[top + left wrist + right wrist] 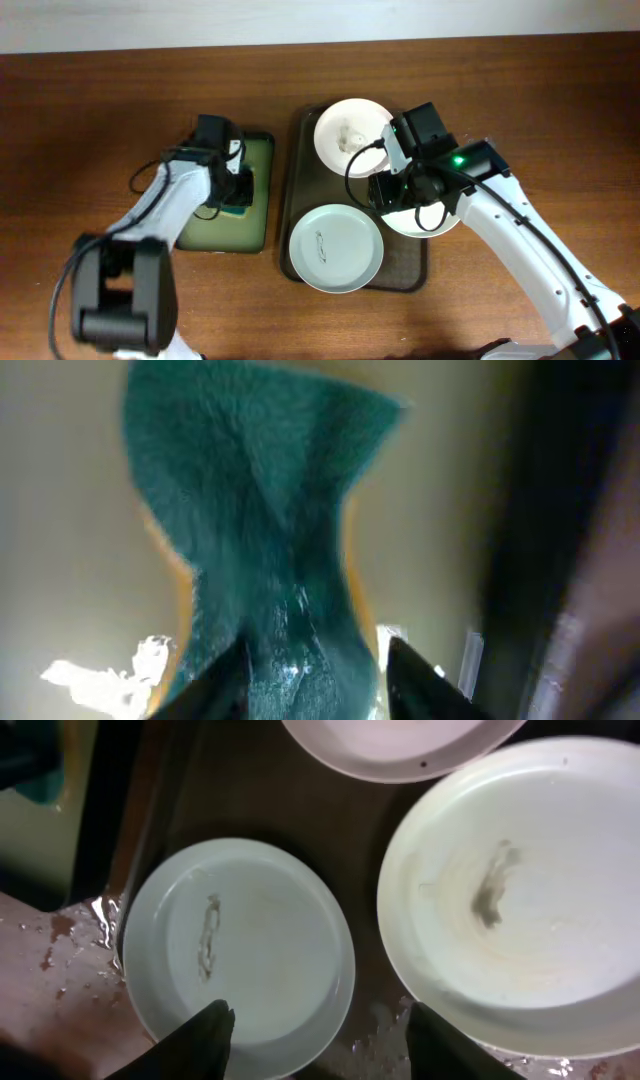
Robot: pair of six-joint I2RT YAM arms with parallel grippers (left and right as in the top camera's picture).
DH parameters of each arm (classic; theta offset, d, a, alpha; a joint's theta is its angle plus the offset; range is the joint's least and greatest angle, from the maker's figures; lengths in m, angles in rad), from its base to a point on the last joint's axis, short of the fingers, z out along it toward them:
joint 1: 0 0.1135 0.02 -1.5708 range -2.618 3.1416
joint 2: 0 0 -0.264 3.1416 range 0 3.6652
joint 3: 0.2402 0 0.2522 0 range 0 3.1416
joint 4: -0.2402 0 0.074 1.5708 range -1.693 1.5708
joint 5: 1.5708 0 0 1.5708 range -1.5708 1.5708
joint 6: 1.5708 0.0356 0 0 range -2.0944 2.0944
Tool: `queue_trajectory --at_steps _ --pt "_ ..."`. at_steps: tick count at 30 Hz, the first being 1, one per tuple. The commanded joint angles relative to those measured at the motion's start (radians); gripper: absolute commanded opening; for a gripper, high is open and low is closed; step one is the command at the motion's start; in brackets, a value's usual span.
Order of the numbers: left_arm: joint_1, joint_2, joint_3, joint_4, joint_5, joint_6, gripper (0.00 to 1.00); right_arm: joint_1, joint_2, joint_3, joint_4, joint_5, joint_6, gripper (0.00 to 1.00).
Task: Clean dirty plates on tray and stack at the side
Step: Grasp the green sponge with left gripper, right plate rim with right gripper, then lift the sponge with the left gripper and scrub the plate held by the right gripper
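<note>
Step in hand: collecting the cleaning tool. No wiping has begun, and no plate is stacked at the side.

Left gripper [315,685]: closing around the teal sponge [260,530], which is shaped with a narrow waist. It sits low over the small black-rimmed green tray [225,238], left of centre in the overhead view.

Right gripper [320,1045]: jaws apart, holding nothing. It hovers over the right side of the brown tray [405,270].

Task items: all three plates lie flat in the brown tray, at the centre of the overhead frame.
- The upper plate [352,130] is at the top.
- The lower plate [336,248] is at the bottom left and carries a thin grey streak.
- The right-hand plate [425,228] is largely hidden under the right wrist.

The right wrist view shows brownish smears on two plates.

Next move, in my judgement: lift the sponge clear of the small tray's rim and carry it right to a smeared plate. The right gripper should steady that plate at its edge. Glossy, wet plates may slide.

Surface and room: the wooden table [80,120] is brown and wood-grained. A wet patch [70,935] shows beside the brown tray at the left of the right wrist frame. A pale wall [300,20] runs along the top edge of the overhead frame.
</note>
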Motion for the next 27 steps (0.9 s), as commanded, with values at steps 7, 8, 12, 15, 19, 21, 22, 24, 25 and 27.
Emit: queue_trajectory --at_steps 7,8,12,15,19,21,22,24,25,27 --pt "-0.001 0.128 0.056 -0.056 -0.053 0.005 0.0 -0.067 -0.014 0.02 -0.036 -0.015 0.084 0.58" --pt "-0.001 0.114 0.103 -0.116 -0.053 0.005 0.09 -0.121 -0.014 0.02 -0.036 -0.032 0.102 0.58" --pt "0.0 0.071 0.19 -0.186 -0.064 0.005 0.53 -0.396 -0.014 0.019 -0.047 -0.223 0.066 0.61" --pt "0.002 0.085 0.179 -0.151 -0.118 0.005 0.51 -0.536 -0.014 0.013 -0.146 -0.262 -0.065 0.64" --pt "0.001 0.135 0.06 0.028 -0.098 0.005 0.35 -0.545 -0.014 -0.085 -0.141 -0.191 -0.053 0.67" --pt "0.001 0.167 0.056 0.034 -0.093 0.005 0.0 -0.545 -0.013 -0.143 -0.096 -0.19 -0.053 0.68" --pt "0.001 0.167 0.056 0.029 -0.093 0.005 0.0 -0.545 -0.009 -0.162 -0.079 -0.187 -0.053 0.69" --pt "0.001 0.159 0.077 0.004 -0.093 0.005 0.0 -0.546 0.006 -0.177 -0.047 -0.133 -0.053 0.7" --pt "0.001 0.154 0.105 -0.026 -0.093 0.005 0.0 -0.545 0.017 -0.177 -0.026 -0.094 -0.053 0.7" --pt "0.001 0.136 0.207 -0.131 -0.056 0.005 0.0 -0.545 0.056 -0.177 0.048 -0.032 -0.053 0.71"
